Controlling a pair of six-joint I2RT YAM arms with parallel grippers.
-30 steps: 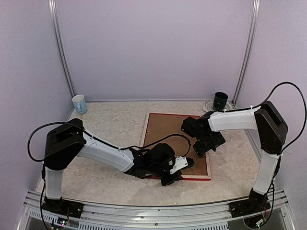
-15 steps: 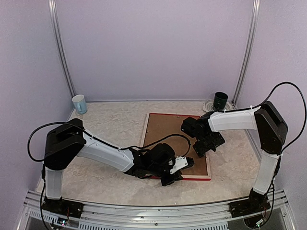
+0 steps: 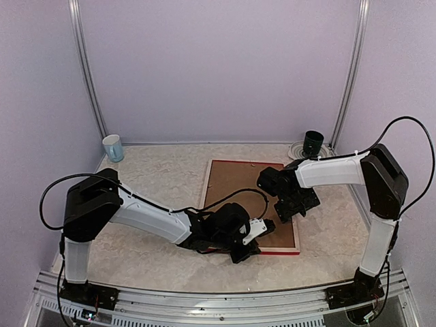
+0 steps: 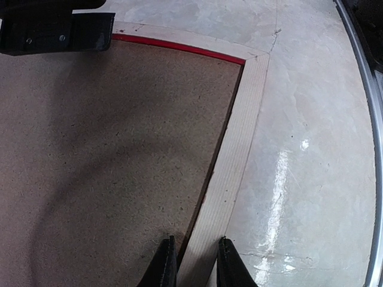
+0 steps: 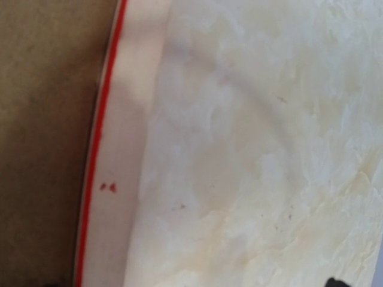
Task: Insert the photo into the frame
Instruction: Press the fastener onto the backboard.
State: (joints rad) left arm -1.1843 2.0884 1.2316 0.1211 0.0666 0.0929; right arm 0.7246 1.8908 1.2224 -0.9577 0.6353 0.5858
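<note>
There is one frame (image 4: 236, 155) on the counter (image 3: 157, 177), with one brown board (image 3: 235, 184) inside it. Two cups stand at the back: one pale cup (image 3: 113, 147) and one dark cup (image 3: 313, 143). There are two arms, the left arm (image 3: 146, 219) and the right arm (image 3: 334, 170), and two grippers, the left gripper (image 4: 192, 263) and the right gripper (image 3: 293, 204).

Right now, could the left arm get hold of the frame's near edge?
Probably yes: the left gripper straddles the pale near rail of the frame, with nothing between them. Whether it is pinching the rail is unclear.
</note>
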